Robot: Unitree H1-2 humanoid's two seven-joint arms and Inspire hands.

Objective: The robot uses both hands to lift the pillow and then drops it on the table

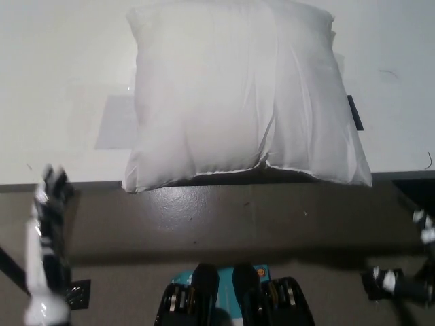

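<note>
Up on the white table [68,81] the pillow [245,95] is lying flat, big and white and a bit rumpled, with a seam line running down its middle. Its near edge is hanging slightly past the table's front edge, so the two bottom corners are poking out over the darker floor [224,217] below. A dark tab or strip [355,113] is peeking out from under its right side, and a faint greyish patch [115,122] is showing on the tabletop just beside its left side.

I'm keeping my left hand [49,204] raised at the lower left, in front of the table's edge and well apart from the pillow. It's not touching anything, but it's blurry and I can't really tell whether the fingers are spread or curled.

I'm holding my right hand [408,272] up at the lower right, also in front of the table edge and well clear of the pillow. It's dark and smeared against the floor, but the fingers are spread. Neither hand is gripping the pillow right now
</note>
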